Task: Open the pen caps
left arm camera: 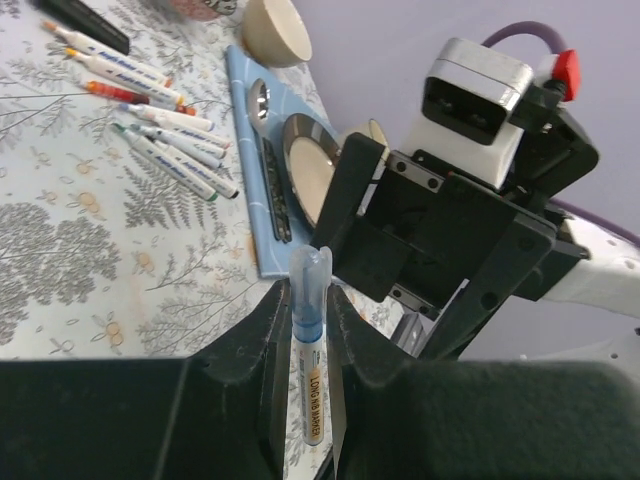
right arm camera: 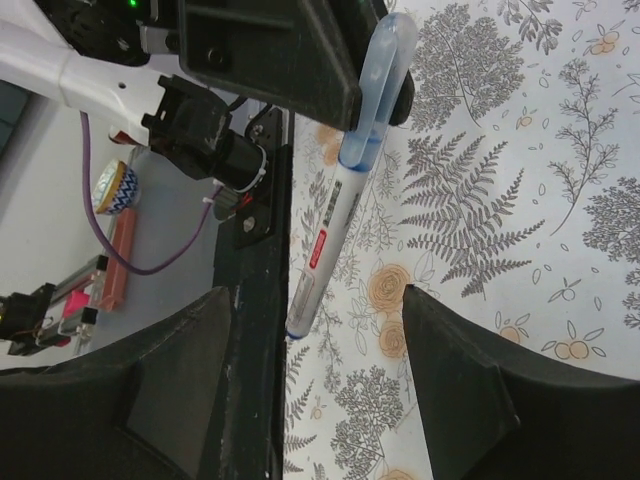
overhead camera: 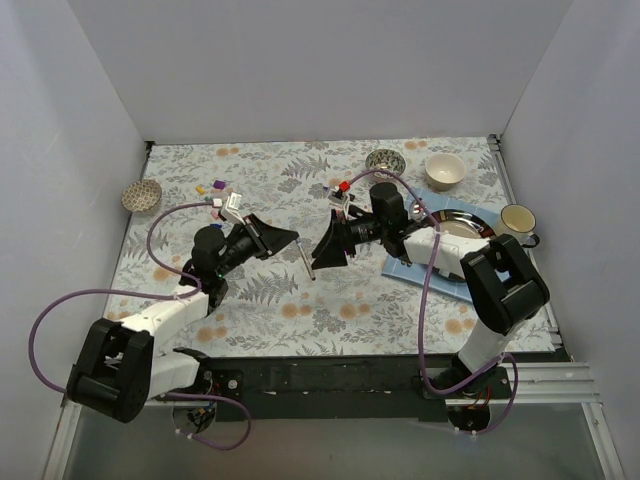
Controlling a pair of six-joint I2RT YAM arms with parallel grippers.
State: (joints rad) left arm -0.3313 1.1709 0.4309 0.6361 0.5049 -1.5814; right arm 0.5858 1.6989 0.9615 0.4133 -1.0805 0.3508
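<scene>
Pen cap (left arm camera: 309,290), blue, sits on the pen (left arm camera: 312,395) clamped in your left gripper (left arm camera: 308,305) at table centre. Your right gripper (right arm camera: 318,295), at its 3 o'clock, stands apart.

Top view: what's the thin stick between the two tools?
A white pen with a blue cap, clamped in the left tool; the right tool stands open. Both wrist views show it.
</scene>
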